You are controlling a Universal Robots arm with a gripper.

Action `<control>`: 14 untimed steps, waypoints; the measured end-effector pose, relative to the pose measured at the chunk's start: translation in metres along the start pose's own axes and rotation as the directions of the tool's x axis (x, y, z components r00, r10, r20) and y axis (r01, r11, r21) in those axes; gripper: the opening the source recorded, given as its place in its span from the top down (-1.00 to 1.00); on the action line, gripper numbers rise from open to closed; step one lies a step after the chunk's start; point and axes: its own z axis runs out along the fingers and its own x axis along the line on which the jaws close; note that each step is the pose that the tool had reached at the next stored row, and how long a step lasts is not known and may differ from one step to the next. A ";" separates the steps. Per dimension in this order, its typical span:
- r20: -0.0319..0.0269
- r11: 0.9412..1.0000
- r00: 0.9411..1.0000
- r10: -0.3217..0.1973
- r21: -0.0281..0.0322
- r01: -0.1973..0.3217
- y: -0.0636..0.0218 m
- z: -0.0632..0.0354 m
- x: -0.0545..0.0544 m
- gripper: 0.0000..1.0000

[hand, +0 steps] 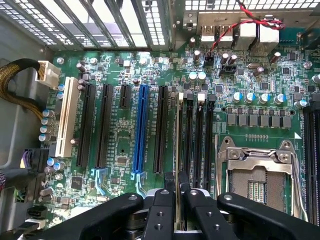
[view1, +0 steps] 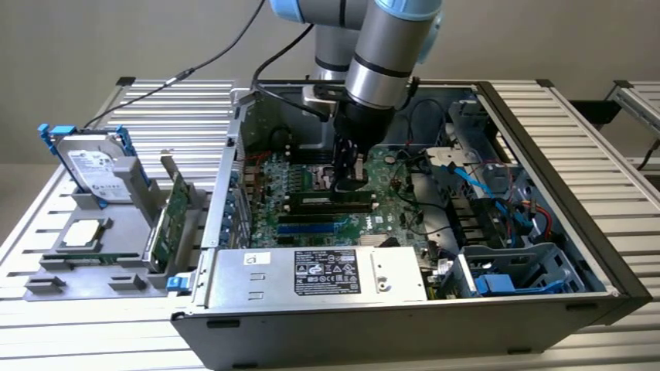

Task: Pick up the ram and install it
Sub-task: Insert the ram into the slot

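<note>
Exterior view: the arm [view1: 387,46] reaches down into the open computer case [view1: 557,154], and my gripper [view1: 351,179] sits low over the black memory slots [view1: 330,202] on the motherboard [view1: 299,224]. The hard drive [view1: 93,166] and the expansion card [view1: 170,216] stand on the tray outside the case, at the exterior view's left, well clear of the work.

Wrist view: the fingers [hand: 168,187] are clenched on the ram [hand: 178,135], which I see edge-on as a thin pale line running along the slot nearest the long black slot [hand: 161,130], with the CPU socket [hand: 257,175] on the far side of the bank. I can't tell whether its lower edge touches the slot yet. To seat it well I'd keep the stick dead parallel to the slot, check that the white latch [hand: 180,96] at the far end is swung open, and press straight down with even force on both ends; any tilt would likely jam one corner or stress the board
</note>
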 end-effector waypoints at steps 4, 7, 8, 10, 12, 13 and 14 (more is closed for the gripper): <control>-0.001 1.000 1.000 0.000 -0.004 0.000 -0.0031 -0.0006 0.000 0.72; -0.001 1.000 1.000 0.001 -0.005 -0.001 -0.0032 -0.0005 0.000 0.72; -0.001 1.000 1.000 0.002 -0.005 -0.002 -0.0032 -0.0005 0.000 0.72; -0.001 1.000 1.000 0.004 -0.005 -0.004 -0.0033 -0.0004 0.000 0.72; -0.002 1.000 1.000 0.007 -0.006 -0.007 -0.0033 -0.0004 0.000 0.72; -0.002 1.000 1.000 0.008 -0.006 -0.008 -0.0033 -0.0002 0.000 0.72; -0.002 1.000 1.000 0.008 -0.006 -0.008 -0.0034 0.0002 0.000 0.72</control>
